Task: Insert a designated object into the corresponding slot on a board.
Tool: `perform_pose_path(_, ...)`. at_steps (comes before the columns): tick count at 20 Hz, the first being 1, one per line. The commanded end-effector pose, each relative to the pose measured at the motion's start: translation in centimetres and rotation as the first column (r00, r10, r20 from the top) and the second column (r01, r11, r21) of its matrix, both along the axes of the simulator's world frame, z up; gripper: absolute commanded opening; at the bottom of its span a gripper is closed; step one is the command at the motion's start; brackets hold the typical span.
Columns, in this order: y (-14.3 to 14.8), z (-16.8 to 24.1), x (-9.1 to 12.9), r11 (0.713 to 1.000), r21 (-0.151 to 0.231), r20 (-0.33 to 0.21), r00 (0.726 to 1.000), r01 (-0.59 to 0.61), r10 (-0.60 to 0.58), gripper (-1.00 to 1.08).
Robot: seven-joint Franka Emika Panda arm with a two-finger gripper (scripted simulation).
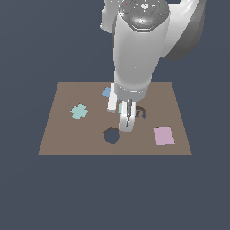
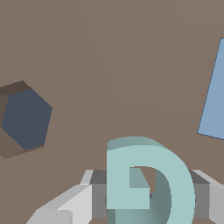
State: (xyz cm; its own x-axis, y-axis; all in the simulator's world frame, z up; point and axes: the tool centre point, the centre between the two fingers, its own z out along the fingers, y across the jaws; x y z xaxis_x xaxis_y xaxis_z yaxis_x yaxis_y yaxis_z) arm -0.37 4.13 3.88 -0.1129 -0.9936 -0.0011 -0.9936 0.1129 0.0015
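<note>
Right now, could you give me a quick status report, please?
Gripper shut on teal spiral. Spiral slot just beside, still empty. Nothing blocking.

The exterior view looks down from high up and far off, and sees the whole board (image 1: 67, 134). The wrist view looks straight down from very close. Both views show the polygon hole (image 1: 111, 135) (image 2: 26, 118).

I've got the light-teal spiral piece (image 2: 148, 183) pinched in the gripper (image 2: 146, 197), spiral slot (image 1: 141, 112) just beside it on the brown board (image 1: 67, 130).
</note>
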Motion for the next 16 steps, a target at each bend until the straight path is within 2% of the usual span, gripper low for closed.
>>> perform_pose_path(1,1.3,0.1,-0.2,0.999,0.0,0.001,0.999,0.036,-0.036,-1.0)
perform_pose_path(9,4.0,0.1,-0.2,0.995,0.0,0.0,0.995,0.102,-0.102,-1.0)
perform_pose_path(16,4.6,0.1,-0.2,0.994,0.0,0.0,0.994,0.113,-0.113,-1.0)
